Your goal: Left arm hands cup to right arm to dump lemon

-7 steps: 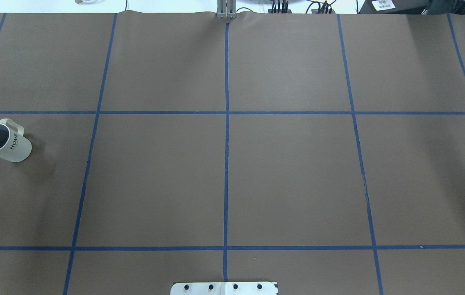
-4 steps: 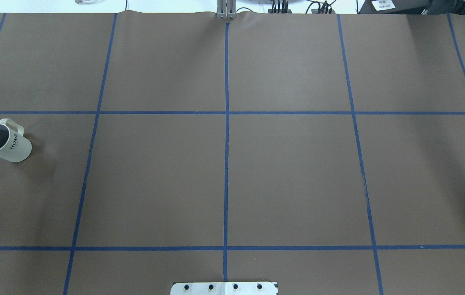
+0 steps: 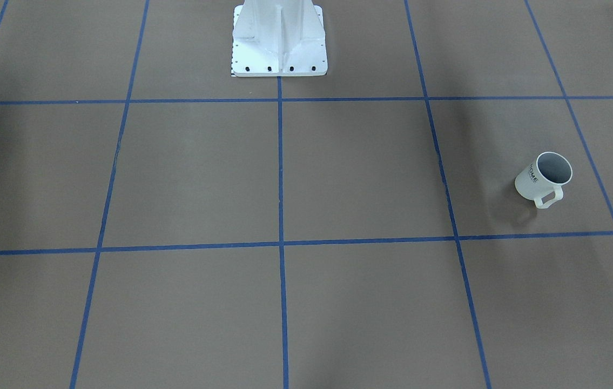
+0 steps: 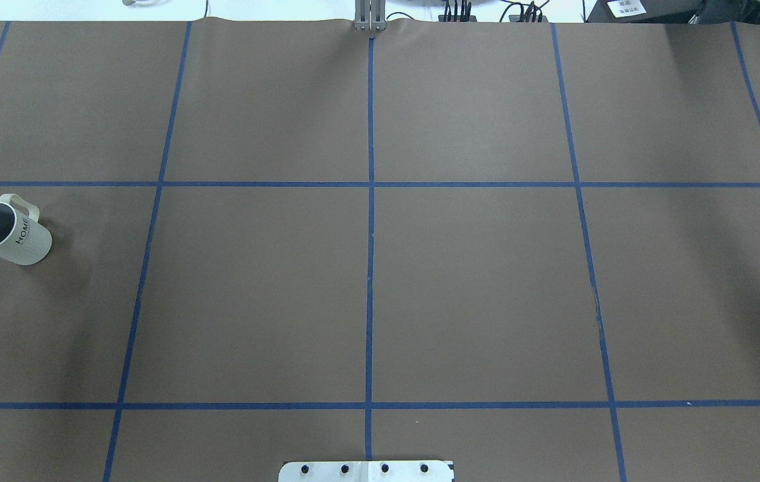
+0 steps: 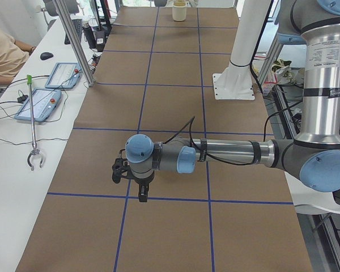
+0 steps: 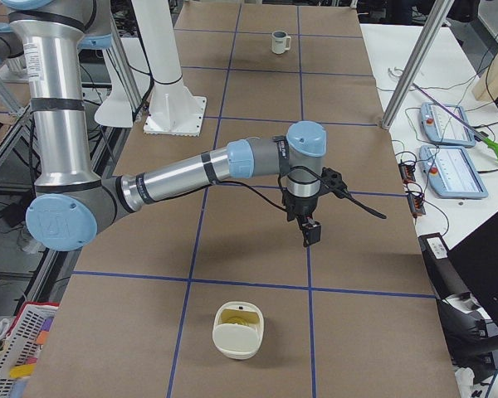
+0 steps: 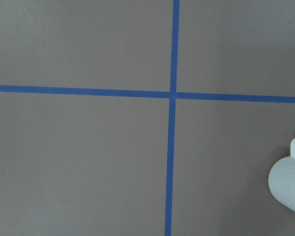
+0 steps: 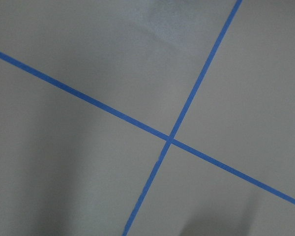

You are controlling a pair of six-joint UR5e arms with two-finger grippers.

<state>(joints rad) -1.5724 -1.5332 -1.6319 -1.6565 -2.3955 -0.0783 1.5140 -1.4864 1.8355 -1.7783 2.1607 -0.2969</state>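
Note:
The cup, a white mug [image 4: 8, 232] with black "HOME" lettering, stands upright at the table's far left; its handle points away from the robot. It also shows in the front view [image 3: 544, 178], far off in the exterior right view [image 6: 278, 41], and at the right edge of the left wrist view [image 7: 289, 189]. Its inside looks grey; no lemon shows in it. My left gripper [image 5: 141, 194] hangs over the table, apart from the mug. My right gripper [image 6: 313, 235] hangs over the right half. I cannot tell whether either is open or shut.
A cream container [image 6: 239, 330] with something yellow inside sits at the table's right end; it also shows far off in the exterior left view [image 5: 179, 10]. The white robot base [image 3: 279, 40] stands at the table's middle edge. Tablets [image 5: 45, 102] and a grabber tool lie on the side bench.

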